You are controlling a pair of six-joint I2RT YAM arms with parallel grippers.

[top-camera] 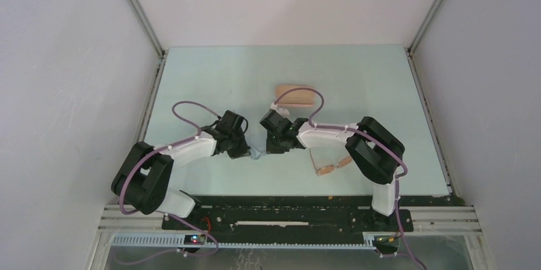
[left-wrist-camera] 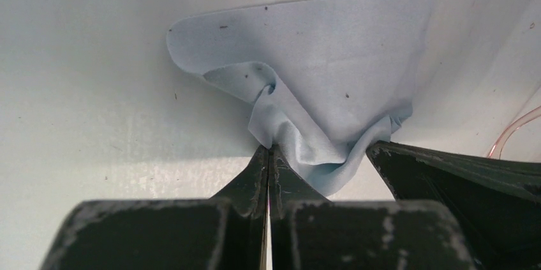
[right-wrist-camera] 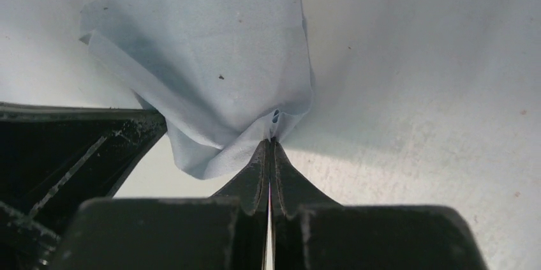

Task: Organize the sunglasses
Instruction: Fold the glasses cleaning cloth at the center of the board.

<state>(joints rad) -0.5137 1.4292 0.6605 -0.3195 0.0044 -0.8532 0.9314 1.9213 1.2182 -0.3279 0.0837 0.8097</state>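
Note:
The sunglasses point(top-camera: 328, 165), orange-brown with amber lenses, lie on the table near the front, partly under my right arm; a thin piece of them shows at the right edge of the left wrist view point(left-wrist-camera: 515, 131). The light blue cloth point(left-wrist-camera: 319, 59) lies between my two grippers and also shows in the right wrist view point(right-wrist-camera: 210, 59). My left gripper point(left-wrist-camera: 269, 149) is shut on one bunched corner of it. My right gripper point(right-wrist-camera: 273, 138) is shut on the other corner. In the top view the left gripper point(top-camera: 245, 151) and right gripper point(top-camera: 274, 147) sit close together, low over the table.
The pink case point(top-camera: 295, 96) lies on the table behind the right gripper. White walls stand around the pale green table point(top-camera: 357, 78). The right arm's elbow point(top-camera: 376, 149) hangs just right of the sunglasses.

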